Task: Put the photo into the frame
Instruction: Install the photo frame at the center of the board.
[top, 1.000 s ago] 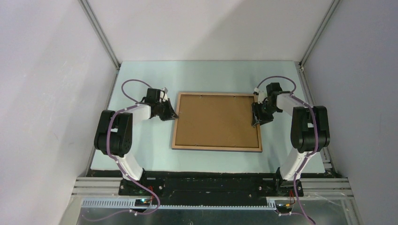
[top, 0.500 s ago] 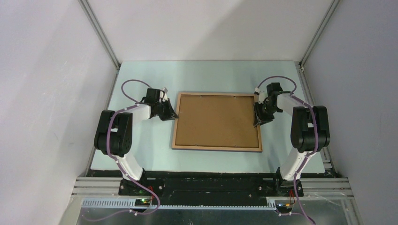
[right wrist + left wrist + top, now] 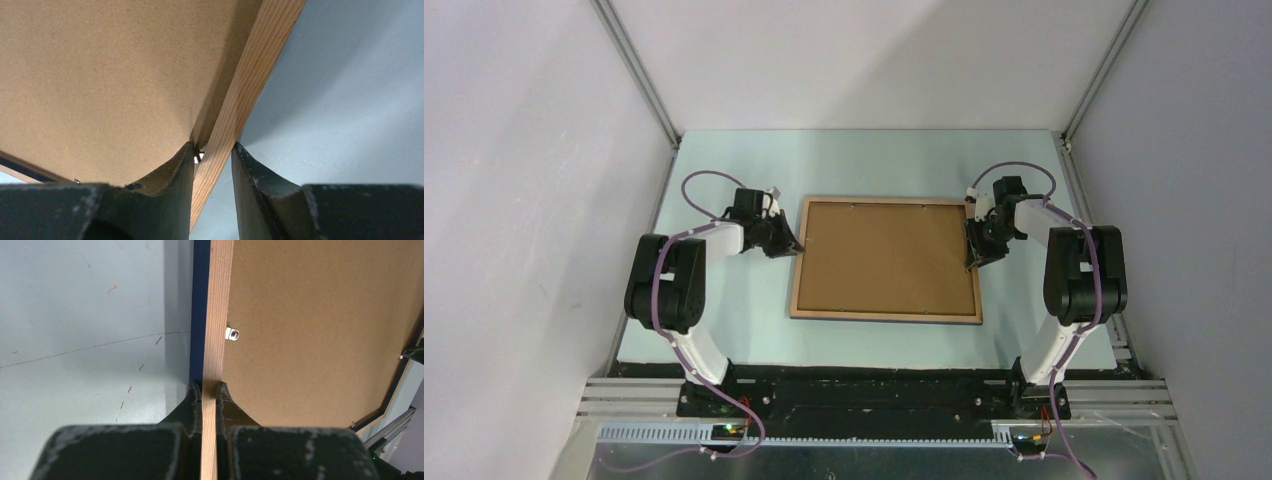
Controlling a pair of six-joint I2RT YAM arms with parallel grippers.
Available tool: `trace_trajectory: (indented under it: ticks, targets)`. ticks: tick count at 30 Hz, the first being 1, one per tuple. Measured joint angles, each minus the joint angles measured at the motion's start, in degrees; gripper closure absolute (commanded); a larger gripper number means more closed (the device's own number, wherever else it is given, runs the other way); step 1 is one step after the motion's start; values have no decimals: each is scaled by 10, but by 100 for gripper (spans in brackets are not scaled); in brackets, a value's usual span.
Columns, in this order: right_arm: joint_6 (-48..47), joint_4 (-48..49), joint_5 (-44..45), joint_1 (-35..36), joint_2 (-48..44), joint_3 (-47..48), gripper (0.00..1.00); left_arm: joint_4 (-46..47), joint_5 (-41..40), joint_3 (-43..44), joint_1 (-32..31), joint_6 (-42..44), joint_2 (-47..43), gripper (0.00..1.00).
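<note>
A large rectangular picture frame with a thin light-wood rail (image 3: 216, 315) lies back-up in the middle of the pale green table (image 3: 744, 310). A flat brown fibreboard backing board (image 3: 886, 256) sits inside its border. A strip of the frame's dark blue front shows along the left side, and a small metal tab (image 3: 232, 333) reaches from the left rail over the board. The photo shows in no view; whether it lies under the board I cannot tell.

The left gripper (image 3: 209, 390) is narrow and pinches the left rail, one finger outside it and one on the board side. The right gripper (image 3: 213, 150) straddles the right rail with its jaws narrow. The outer finger looks to be against the wood, and a sliver of gap shows on the inner side, so I cannot tell whether it grips.

The frame looks stiff but wide, thin-railed and probably fairly light. The pane underneath would make it fragile. Holding opposite rails near their middles, as here, should keep it level. A one-sided grip would likely twist it or let the smooth wood slip.
</note>
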Motion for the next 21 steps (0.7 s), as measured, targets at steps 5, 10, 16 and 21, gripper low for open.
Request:
trace_trajectory:
  ticks: [5,10,16,21]
  targets:
    - [-11,-1,-3,-1,0,0,66,1,5,0,3,0,1,100]
    - [-20,-3,-10,-5,0,0,66,1,8,0,4,0,2,100]
    - [-30,-3,-19,-10,2,0,66,1,10,0,5,0,2,100]
    - [-30,-4,-25,-13,3,0,66,1,10,0,5,0,2,100]
